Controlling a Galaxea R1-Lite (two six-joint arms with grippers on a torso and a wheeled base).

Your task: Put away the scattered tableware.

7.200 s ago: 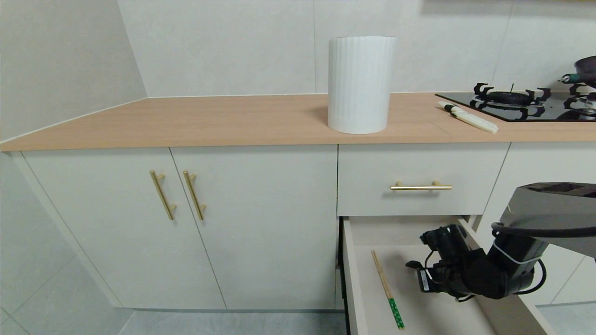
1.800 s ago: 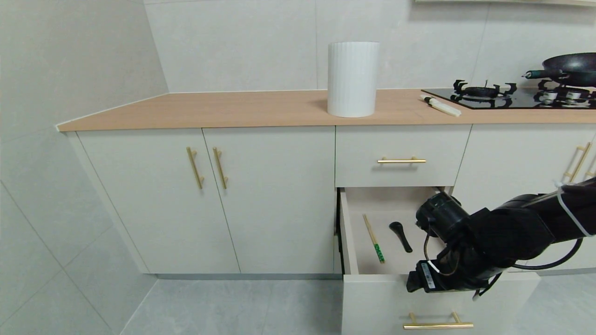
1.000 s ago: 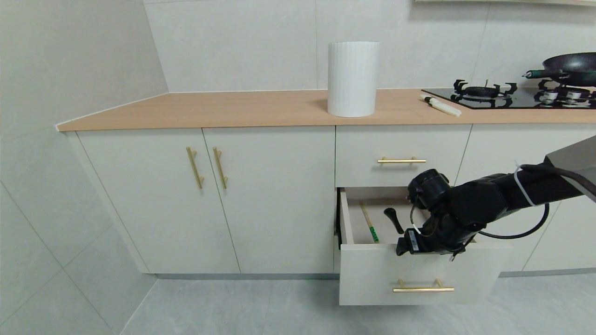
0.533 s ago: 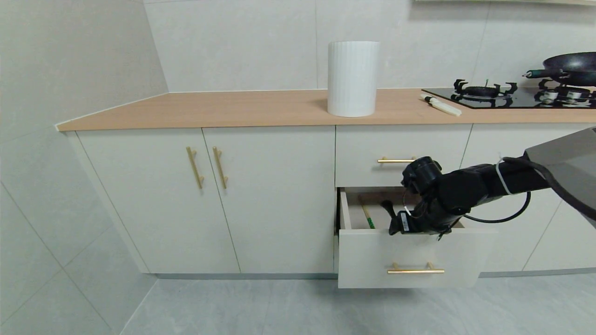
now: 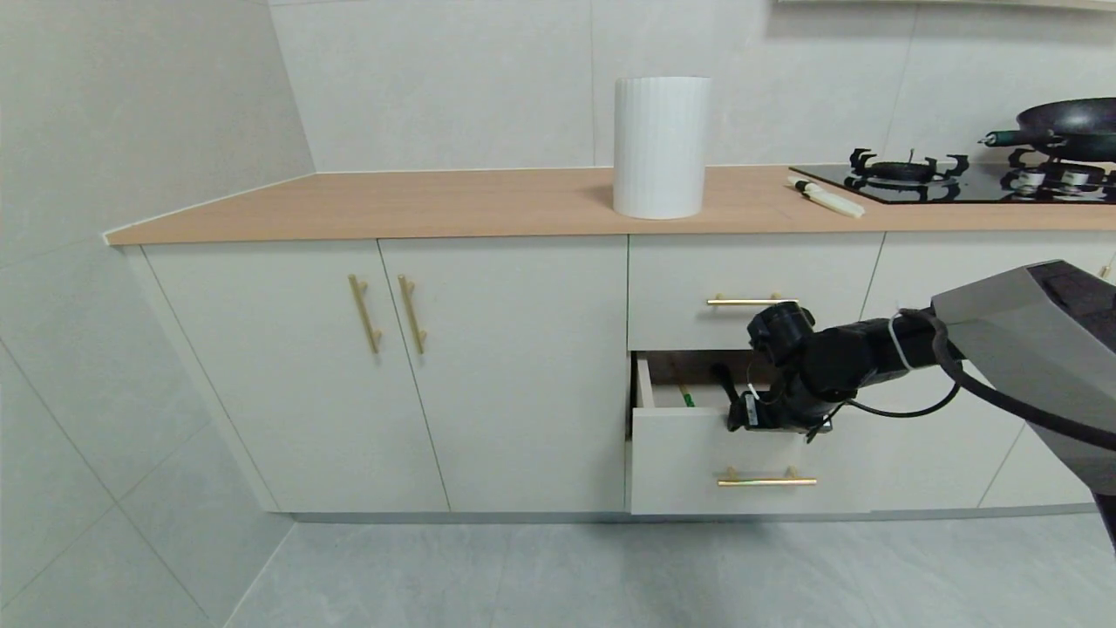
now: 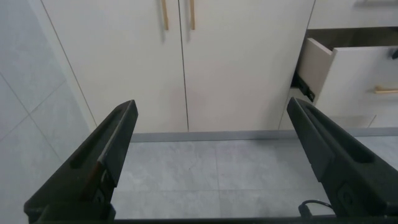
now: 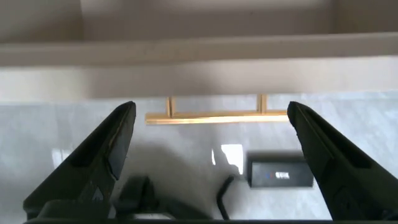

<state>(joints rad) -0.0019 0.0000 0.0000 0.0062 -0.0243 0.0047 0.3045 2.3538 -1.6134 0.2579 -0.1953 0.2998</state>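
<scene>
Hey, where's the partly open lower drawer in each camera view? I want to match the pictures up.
Head view: the lower drawer juts out under the shut upper drawer, with the right gripper at its top edge.
Left wrist view: the lower drawer sticks out beside the double cabinet doors.
Right wrist view: the lower drawer front is seen from above.
Shared landmark: its gold handle.

Lower drawer [image 5: 689, 458] open only a little, right gripper [image 5: 746, 412] at its front

The right gripper is at the top edge of the drawer front, above the gold handle [image 5: 767, 480]. In the narrow gap a black spoon [image 5: 722, 380] and chopsticks [image 5: 686, 399] show. A white ribbed container [image 5: 660, 146] stands on the wooden counter [image 5: 418, 205] above.
</scene>
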